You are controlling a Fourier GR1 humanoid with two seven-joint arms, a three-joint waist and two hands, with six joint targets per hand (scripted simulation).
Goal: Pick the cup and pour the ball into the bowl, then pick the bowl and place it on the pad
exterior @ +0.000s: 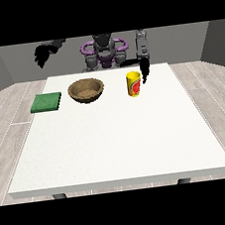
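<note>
Your cup [134,84] stands upright on the white table [113,144], yellow with a red mark, long axis vertical, right of the bowl [86,90] and apart from it. The hand at the view's right [143,70] hangs fingers-down just beside the cup's right upper edge, behind it, looks almost touching; you can't tell if the fingers are wrapped on it or only hanging straight, so call that unknown. The hand at the view's left [41,54] is raised high, well away from everything, fingers look curled downward around nothing. So the near hand is clearly the one at the view's right: the cup lies slightly left of and toward the camera from it. The ball isn't visible, presumably inside the cup. The green pad [46,102] sits left of the bowl, near but not touching. Judgement: grasp stage, pour not started.
</note>
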